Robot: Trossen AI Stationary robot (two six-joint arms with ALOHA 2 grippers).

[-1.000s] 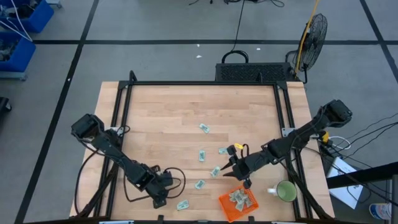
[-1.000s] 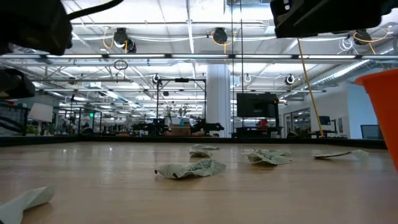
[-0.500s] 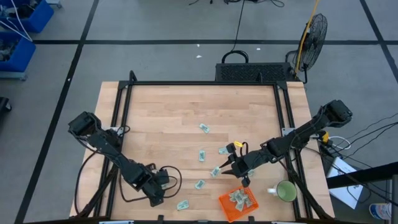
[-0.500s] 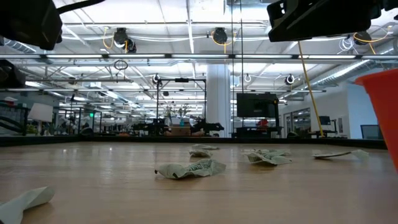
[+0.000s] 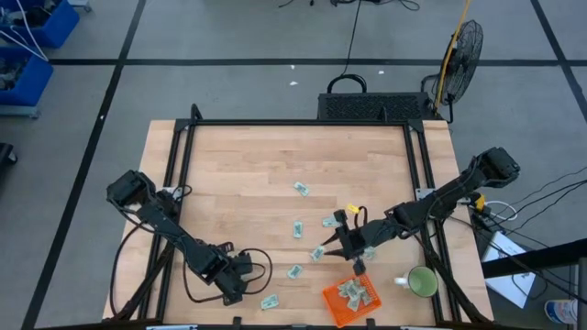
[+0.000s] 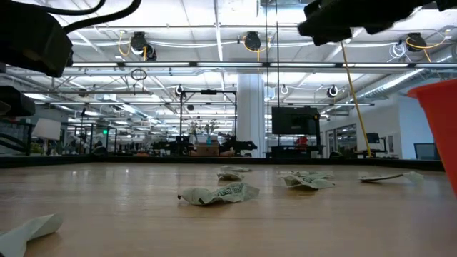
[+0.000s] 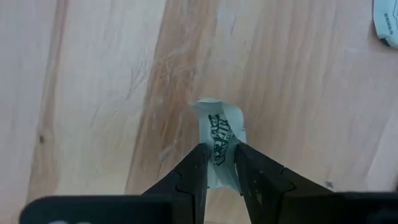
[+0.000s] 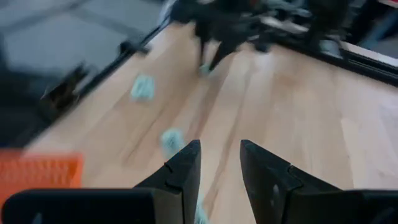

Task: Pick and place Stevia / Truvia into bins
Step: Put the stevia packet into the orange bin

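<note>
- Near the front left of the table (image 5: 238,183), the left gripper (image 5: 240,280) hangs low over the wood; the left wrist view shows its fingers (image 7: 198,171) about to close on a pale green sachet (image 7: 219,140), whose printed end sticks out past the tips.
- Just beside that gripper in the high view lies another sachet (image 5: 269,302), close to the table's front edge.
- Toward the front right, the right gripper (image 5: 353,261) hovers between the loose packets and the orange basket (image 5: 349,302); its fingers (image 8: 186,168) stand apart with nothing between them.
- The basket sits at the front edge, with several sachets (image 5: 351,291) already inside it.
- Loose sachets are scattered across the middle of the table: one farthest back (image 5: 301,190), one (image 5: 298,228) nearer the centre, one (image 5: 294,271) toward the front, and others just beside the right gripper.
- A round green mug (image 5: 422,281) stands to the right of the basket, near it but apart.
- From table height, a crumpled sachet (image 6: 218,193) lies in the foreground and the basket's orange wall (image 6: 437,128) fills the right edge.
</note>
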